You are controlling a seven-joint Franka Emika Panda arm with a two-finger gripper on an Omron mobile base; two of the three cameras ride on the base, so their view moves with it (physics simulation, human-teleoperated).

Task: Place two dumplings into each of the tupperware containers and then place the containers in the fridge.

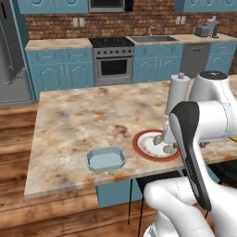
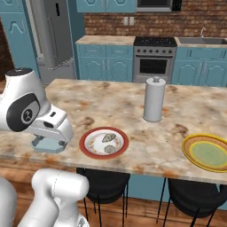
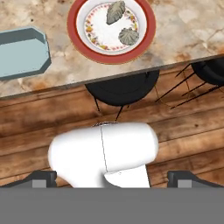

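Two beige-grey dumplings (image 3: 115, 12) (image 3: 128, 36) lie on a red-rimmed plate (image 3: 148, 30) near the counter's front edge; they also show as dumplings (image 2: 107, 137) (image 2: 111, 149). A pale blue tupperware container (image 1: 106, 159) with clipped corners sits to the plate's left, holding nothing; in the right base view the hand partly hides this container (image 2: 41, 145). My gripper (image 3: 112, 178) hangs open off the counter's front edge, above my own base, its fingertips (image 3: 43, 177) wide apart with nothing between them. The grey steel fridge (image 1: 9, 55) stands at the far left of the room.
A tall white canister (image 2: 154, 99) stands mid-counter and a yellow plate (image 2: 208, 152) lies at the right. Black stools (image 3: 122, 87) sit under the counter's front edge over a wooden floor. A stove (image 1: 112, 60) and sink (image 1: 152, 39) line the back wall.
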